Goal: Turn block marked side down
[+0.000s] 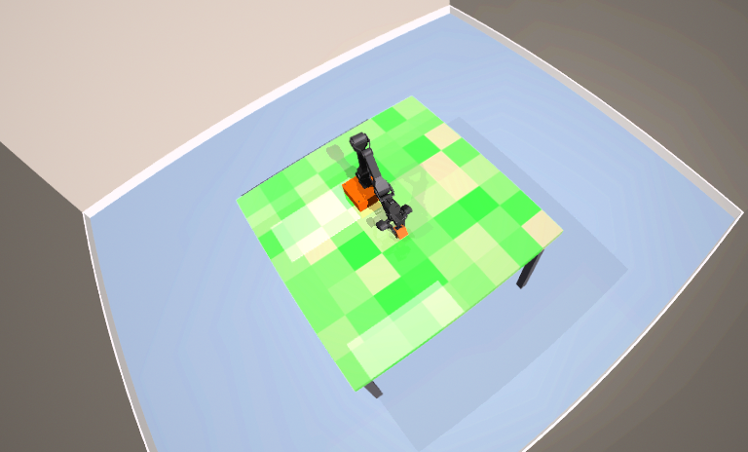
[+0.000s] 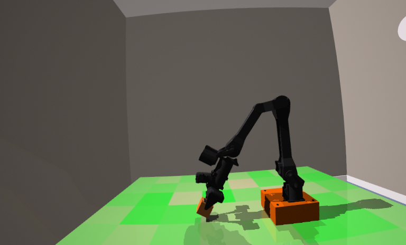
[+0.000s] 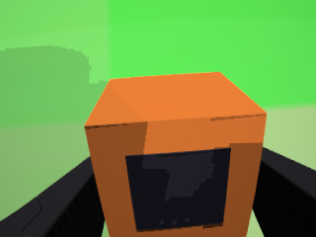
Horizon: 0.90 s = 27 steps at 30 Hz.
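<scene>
Pincer [image 1: 395, 227] [image 2: 209, 204] [image 3: 173, 157] grasping orange block [image 1: 401, 232] [image 2: 204, 207] [image 3: 183, 96], tilted. Turning in hand, seemingly. Next: rotate dark mark [image 3: 180, 190] downward, lower to worktop [image 1: 408, 271] [image 2: 143, 211] [image 3: 207, 44].
</scene>
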Motion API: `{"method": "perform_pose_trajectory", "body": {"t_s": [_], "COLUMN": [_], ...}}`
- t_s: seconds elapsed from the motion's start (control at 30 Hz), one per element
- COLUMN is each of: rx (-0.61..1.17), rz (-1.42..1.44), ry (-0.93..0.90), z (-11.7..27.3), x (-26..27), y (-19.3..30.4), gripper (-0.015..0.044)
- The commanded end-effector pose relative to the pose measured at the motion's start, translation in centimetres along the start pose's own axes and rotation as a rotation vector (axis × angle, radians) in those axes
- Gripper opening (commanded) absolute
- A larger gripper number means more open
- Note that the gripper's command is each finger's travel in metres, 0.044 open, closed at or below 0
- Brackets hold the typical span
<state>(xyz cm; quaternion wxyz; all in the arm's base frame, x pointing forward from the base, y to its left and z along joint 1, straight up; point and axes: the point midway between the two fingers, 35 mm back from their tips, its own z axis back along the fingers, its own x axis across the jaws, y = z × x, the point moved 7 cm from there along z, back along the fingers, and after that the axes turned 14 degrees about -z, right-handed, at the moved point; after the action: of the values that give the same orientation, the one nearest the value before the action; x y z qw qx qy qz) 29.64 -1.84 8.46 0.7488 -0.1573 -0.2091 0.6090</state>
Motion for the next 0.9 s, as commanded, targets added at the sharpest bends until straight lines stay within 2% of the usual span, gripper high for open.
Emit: {"method": "perform_pose_trajectory", "body": {"t_s": [0.0, 0.87], "rx": [-0.028, -0.352], "rz": [0.005, -0.001], "ry": [-0.008, -0.091], "z": [0.3, -4.1], "x": [0.1, -0.9], "y": [-0.2, 2.7], "gripper": [0.0, 0.0]}}
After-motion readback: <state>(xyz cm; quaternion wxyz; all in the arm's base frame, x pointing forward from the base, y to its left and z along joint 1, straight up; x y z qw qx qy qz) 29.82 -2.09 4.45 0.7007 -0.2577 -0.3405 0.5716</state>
